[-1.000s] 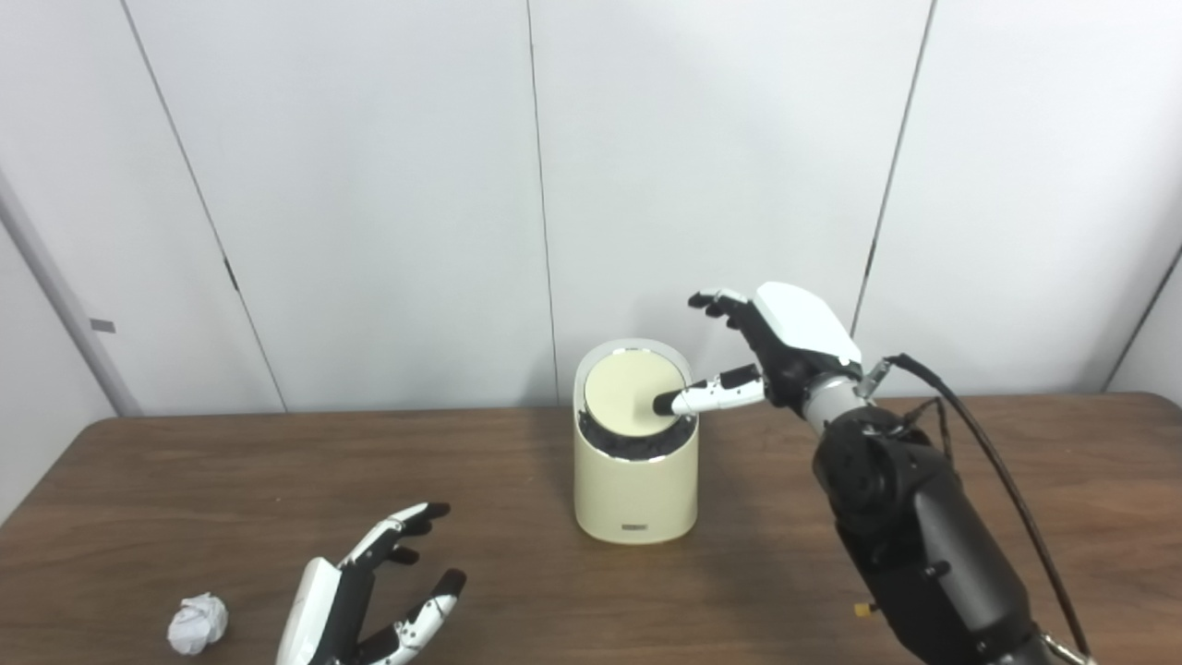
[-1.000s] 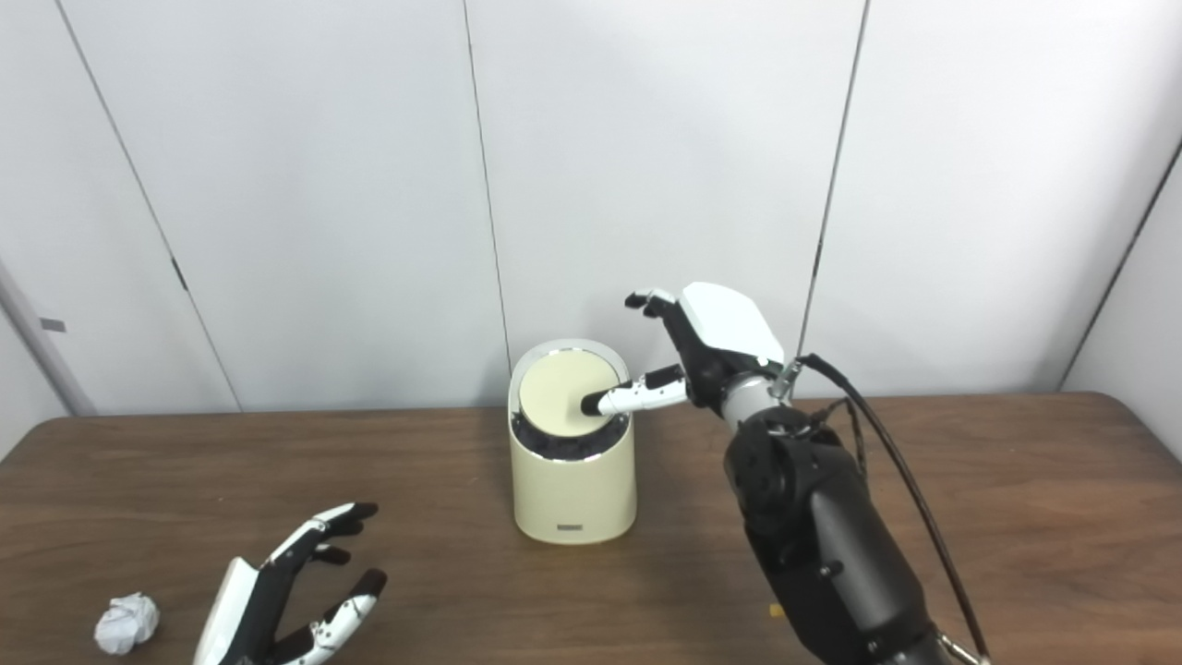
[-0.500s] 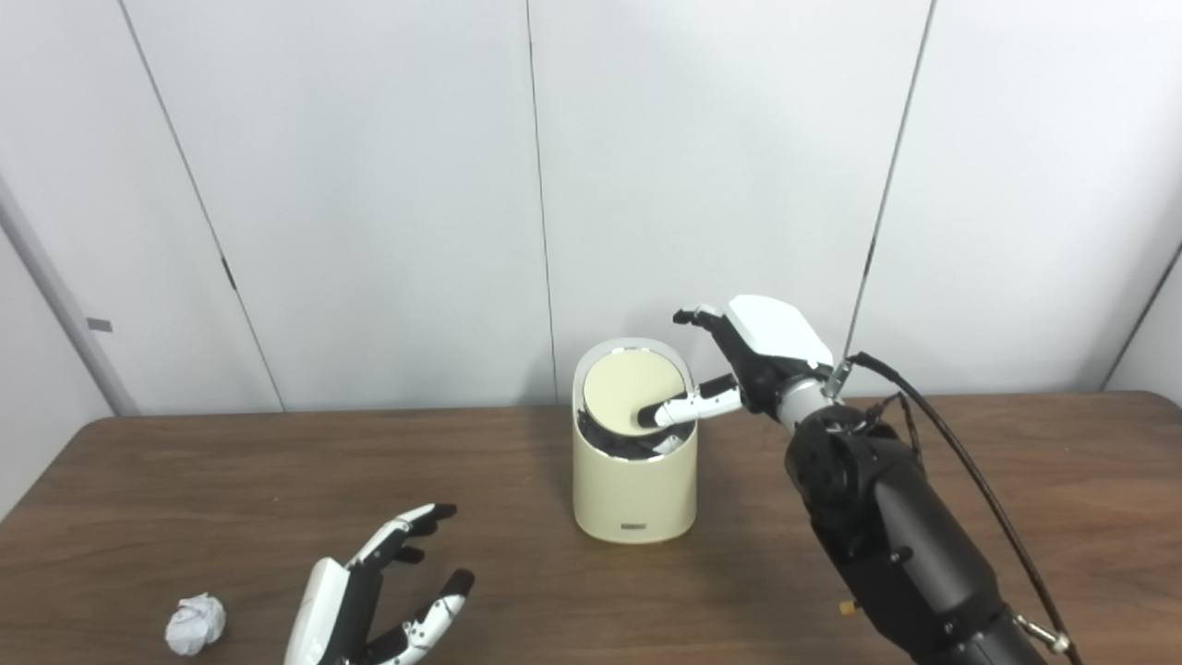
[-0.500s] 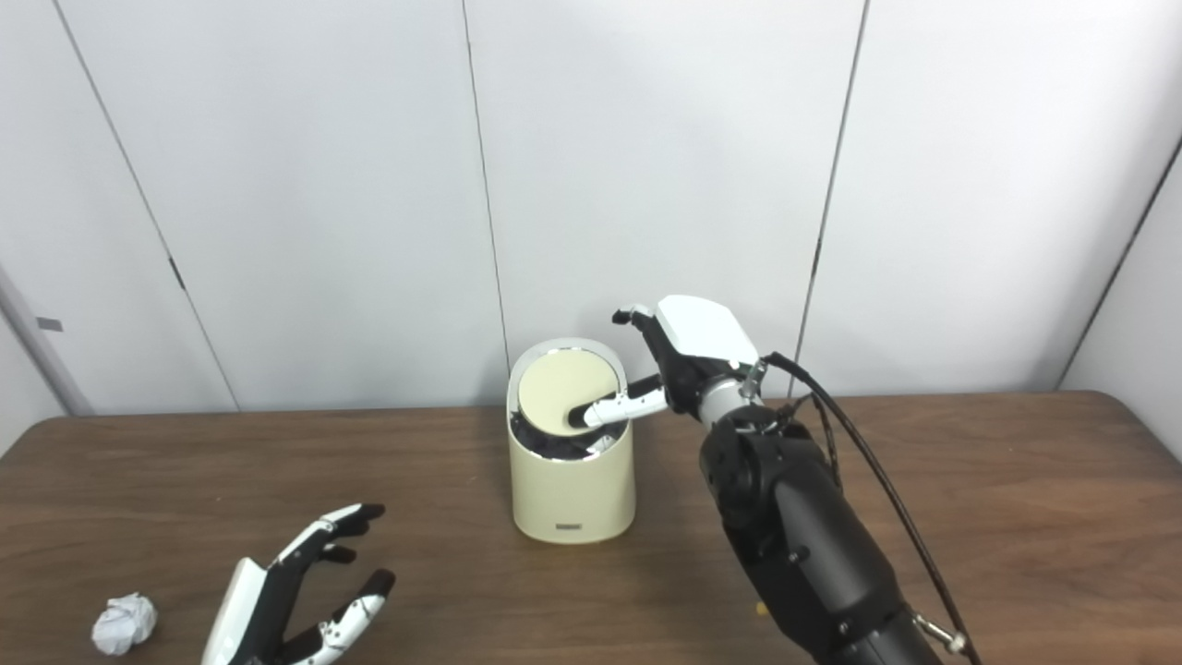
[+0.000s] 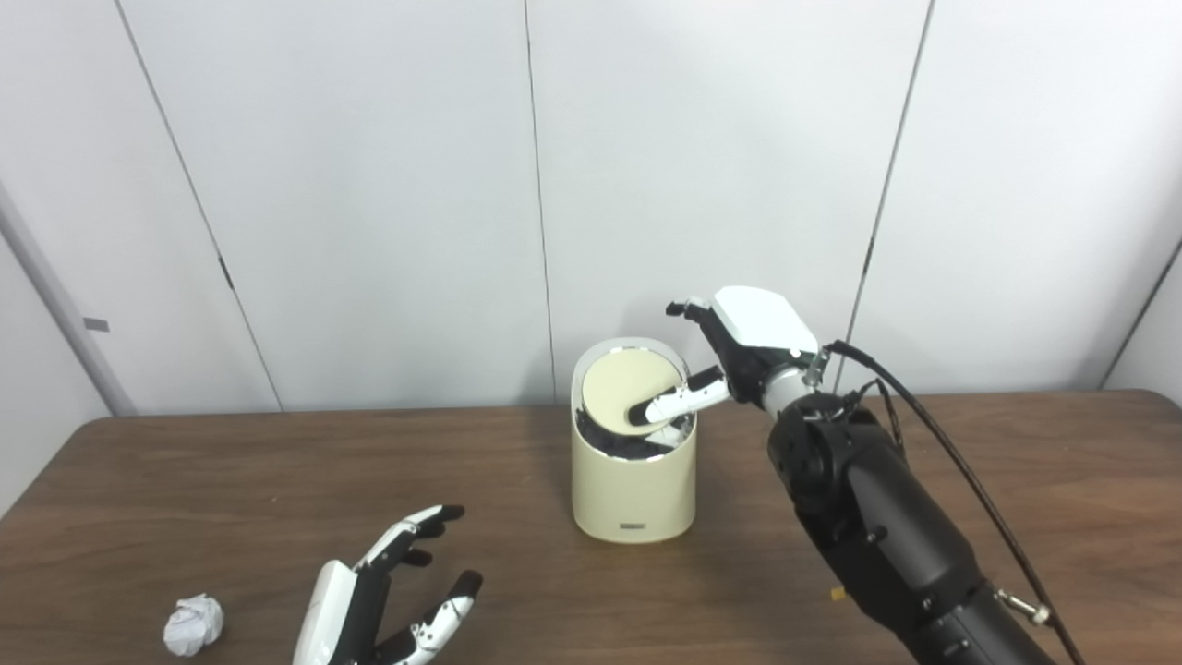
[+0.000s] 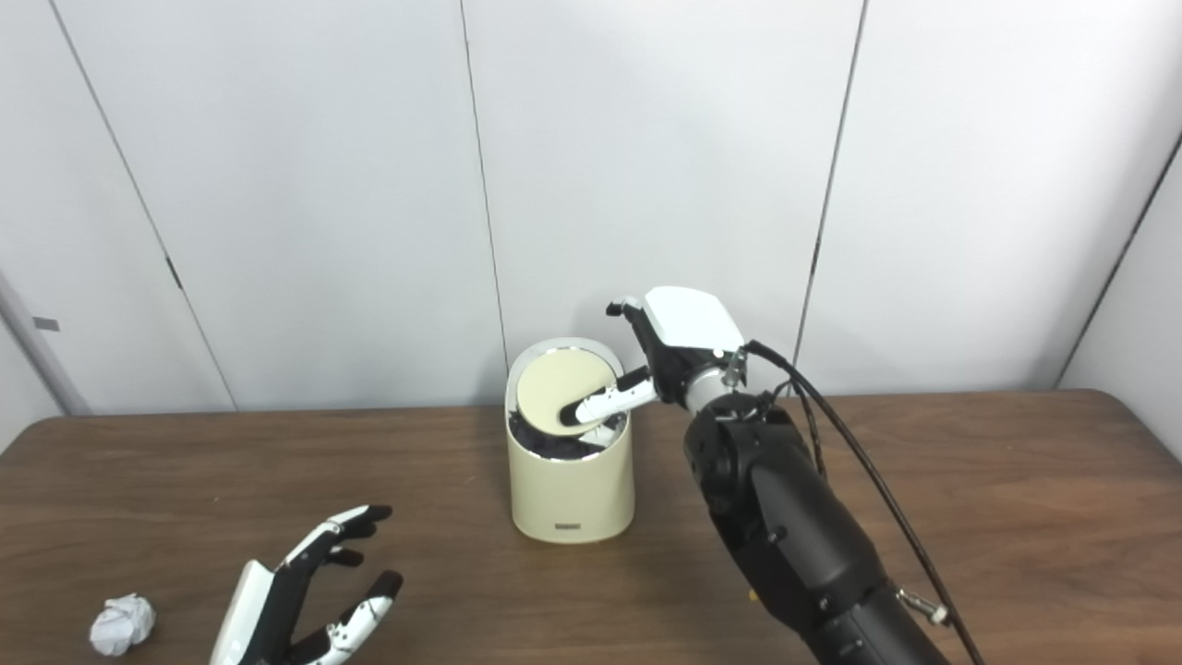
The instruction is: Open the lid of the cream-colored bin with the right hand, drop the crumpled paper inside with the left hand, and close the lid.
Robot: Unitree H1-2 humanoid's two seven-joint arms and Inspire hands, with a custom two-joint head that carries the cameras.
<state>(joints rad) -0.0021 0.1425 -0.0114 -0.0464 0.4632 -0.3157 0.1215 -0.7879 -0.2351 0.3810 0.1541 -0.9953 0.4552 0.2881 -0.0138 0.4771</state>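
A: What has changed in the last second?

B: The right hand (image 5: 739, 346) has slid leftward over the cream-colored bin (image 5: 633, 480), and its extended finger now presses further onto the round lid (image 5: 626, 392). The lid has not tipped, and the dark band along its lower edge is no wider. The opening has not begun yet.

A: Is that hand gripping anything?

B: No. It pushes with one finger; the rest stay spread, holding nothing.

A: And the other hand?

B: The left hand (image 5: 369, 605), at the lower left of the frame, is released, fingers apart, above the tabletop (image 5: 231, 489). The crumpled paper (image 5: 194, 624) lies just left of it, untouched.

A: Materials?

B: The bin is a smooth, matte cylinder with a slanted, shiny-rimmed top and a dark liner inside. The paper is a small, creased white ball, and the tabletop is dark wood grain.
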